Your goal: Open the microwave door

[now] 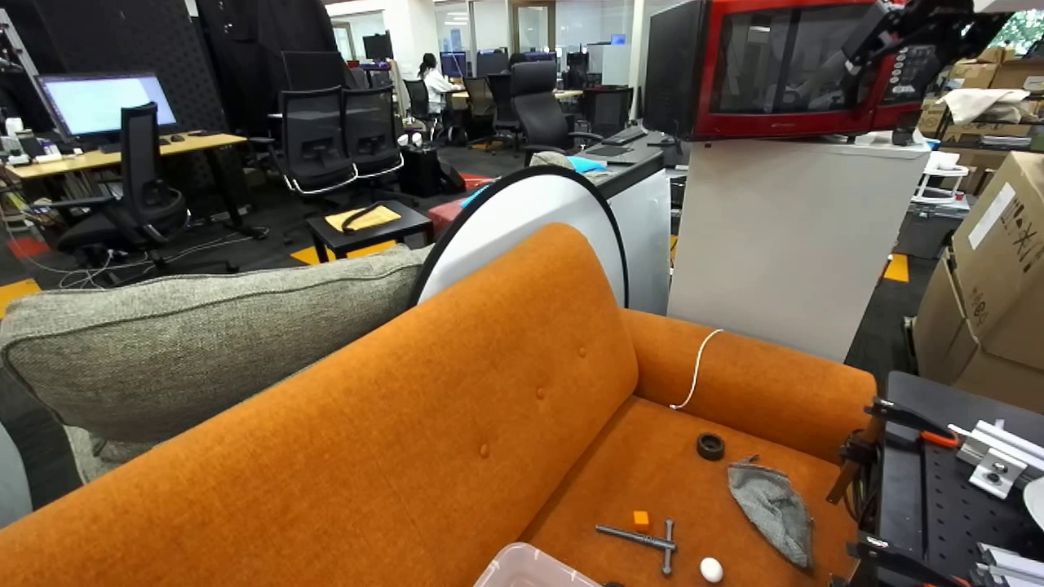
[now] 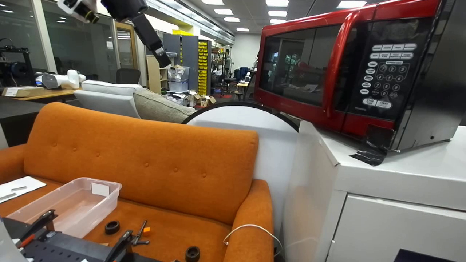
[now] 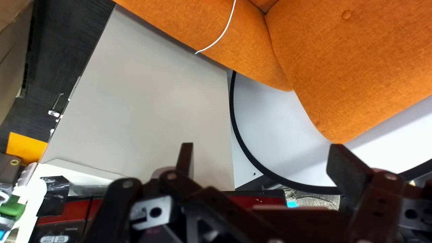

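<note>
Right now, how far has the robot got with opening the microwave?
None of the opening looks done: the microwave door looks shut in both exterior views. Nothing is in hand: the gripper stands open, apart from the red handle. Left, probably: reach the handle, then pull the door open.

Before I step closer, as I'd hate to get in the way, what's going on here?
A robot's open gripper hangs empty in the air, clear of the red handle on a microwave. The microwave door looks shut; opening it seems to be the job ahead. The microwave stands on a white cabinet beside an orange sofa.
</note>
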Controlling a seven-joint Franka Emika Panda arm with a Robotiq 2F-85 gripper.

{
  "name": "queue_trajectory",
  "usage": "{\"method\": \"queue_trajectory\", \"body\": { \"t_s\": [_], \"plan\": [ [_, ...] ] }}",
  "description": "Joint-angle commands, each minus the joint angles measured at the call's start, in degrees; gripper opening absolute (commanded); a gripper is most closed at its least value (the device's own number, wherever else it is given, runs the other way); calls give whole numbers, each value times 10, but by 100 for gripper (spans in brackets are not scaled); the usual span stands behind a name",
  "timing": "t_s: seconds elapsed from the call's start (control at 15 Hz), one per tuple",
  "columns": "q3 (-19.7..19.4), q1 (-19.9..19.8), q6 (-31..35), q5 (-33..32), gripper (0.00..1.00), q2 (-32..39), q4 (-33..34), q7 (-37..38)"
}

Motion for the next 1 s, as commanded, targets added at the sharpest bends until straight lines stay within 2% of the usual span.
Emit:
{"method": "queue_trajectory", "body": {
  "t_s": [0.0,0.2,0.33,0.53,0.73,0.8,0.93],
  "plan": [
    [12,-35,38,-28,100,11,0,49],
    [10,-93,111,-89,100,16,-9,109],
    [8,-146,163,-125,100,24,-15,144],
    [27,-247,231,-165,100,44,-12,200],
    [61,-349,259,-179,100,61,-5,258],
    [33,-303,241,-148,100,45,-15,203],
    [54,-342,249,-151,100,52,-13,225]
  ]
}}
